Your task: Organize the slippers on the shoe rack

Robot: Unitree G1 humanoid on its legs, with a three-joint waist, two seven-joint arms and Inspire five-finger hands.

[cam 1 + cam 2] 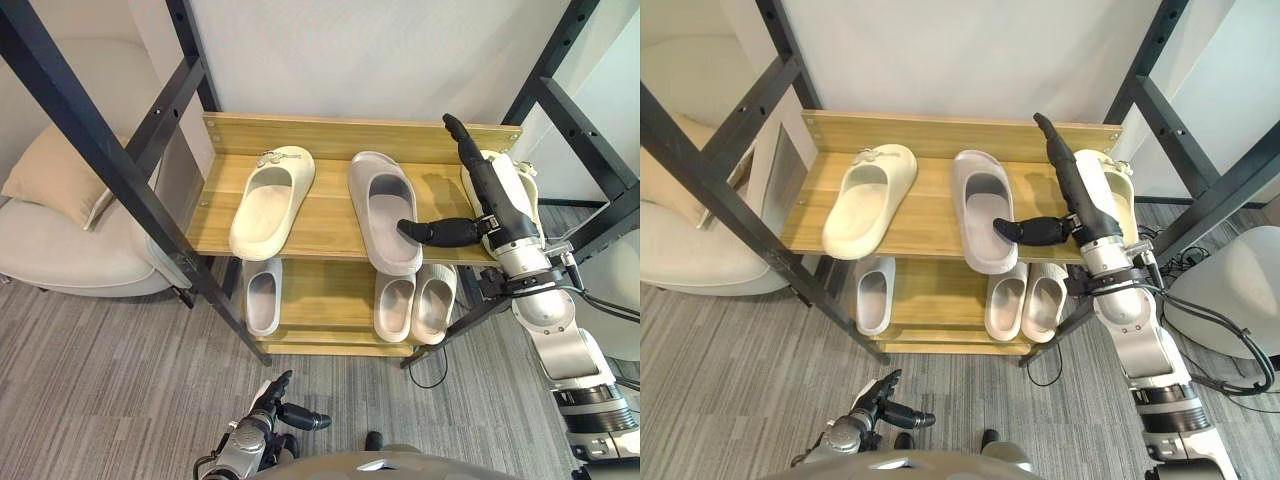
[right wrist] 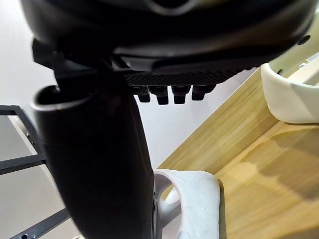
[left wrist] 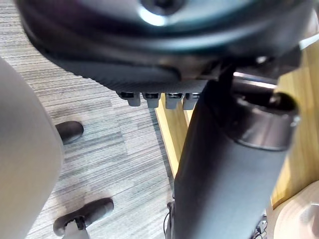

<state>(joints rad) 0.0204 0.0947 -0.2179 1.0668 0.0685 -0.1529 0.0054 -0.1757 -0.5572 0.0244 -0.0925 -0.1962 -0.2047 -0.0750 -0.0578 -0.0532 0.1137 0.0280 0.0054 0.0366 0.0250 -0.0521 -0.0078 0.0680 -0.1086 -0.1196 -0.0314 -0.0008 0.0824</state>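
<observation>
fig.: head stereo views plus both wrist views, mid-task. the wooden shoe rack (image 1: pixel 340 138) has two shelves, and we see six slippers on it and none on the carpet (image 1: pixel 120 360).

upper shelf (image 1: pixel 325 215), l to r: a left cream slipper (image 1: pixel 272 200) lying skewed, a grey slipper (image 1: pixel 383 210) lying about straight, and a right cream slipper (image 1: pixel 1122 195) at the far r end, partly hidden behind the arm. lower shelf (image 1: pixel 320 290): a lower grey slipper (image 1: pixel 263 295) sits alone at l. a pale grey slipper (image 1: pixel 395 305) and a beige slipper (image 1: pixel 433 303) sit side by side at r, touching.

the right hand (image 1: pixel 495 195) reaches over the upper shelf between the grey slipper and the right cream slipper. its fingers are straight and point to the back board, its thumb is spread toward the grey slipper, and it holds nothing. we cannot tell whether the thumb tip touches that slipper or is just beside it. the left hand (image 1: pixel 270 400) hangs low near the floor, well apart from the rack, w/ fingers relaxed and empty.

progress, as we judge it: loading is done and sorting is partly done. the cream pair is split by the grey slipper, whose likely mate sits one shelf below. left to do: regroup the pairs and square up the skewed cream slipper.
</observation>
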